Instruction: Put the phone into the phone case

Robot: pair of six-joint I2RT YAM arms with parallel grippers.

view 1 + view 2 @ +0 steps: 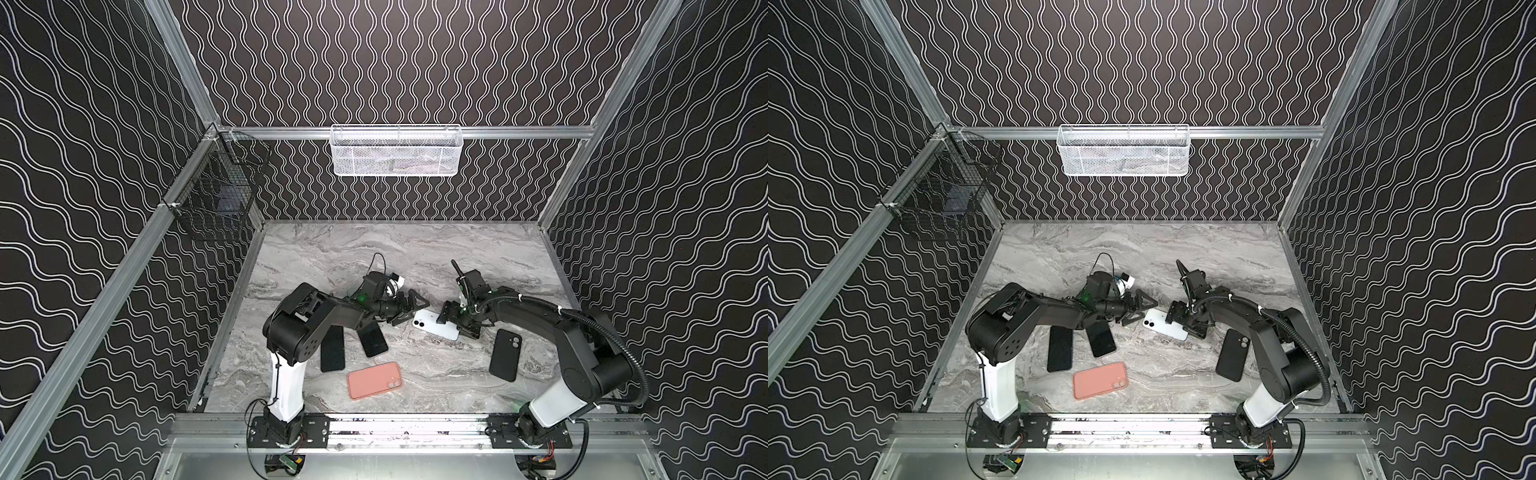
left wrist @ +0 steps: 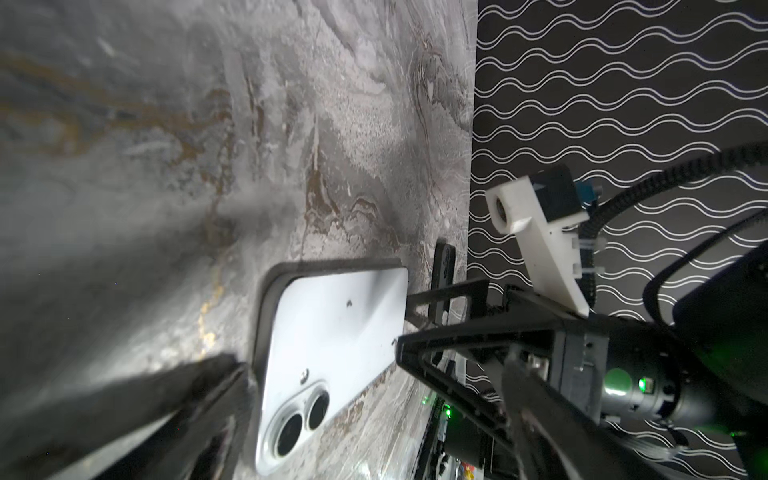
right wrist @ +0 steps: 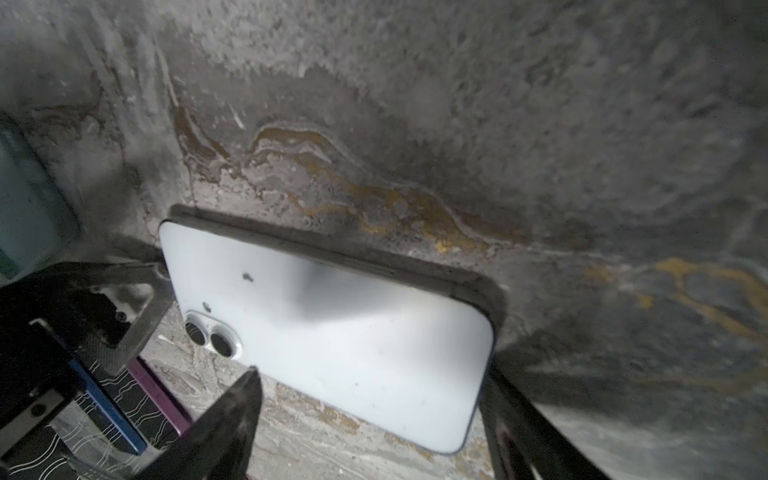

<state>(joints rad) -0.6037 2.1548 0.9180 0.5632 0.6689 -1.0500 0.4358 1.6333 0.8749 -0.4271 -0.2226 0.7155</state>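
Now, white phone (image 1: 435, 326): lies flat, lenses up, mid-frame between both grippers; flat probably to allow an edge pinch.
Right gripper (image 1: 456, 326): jaws spread across phone's lens-free end; clamped or merely flanking, cannot tell.
Left gripper (image 1: 409, 309): jaws wide apart, just beside lens end, probably bracing against sliding.
Arms: both stretched low, wrists tipped down.
Black case (image 1: 505, 355): apart, lower right of frame.

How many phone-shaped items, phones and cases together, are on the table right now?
5. White phone at centre; two dark slabs partly under the left arm; pink slab nearest the front; black slab beside the right arm. Arms may hide more.
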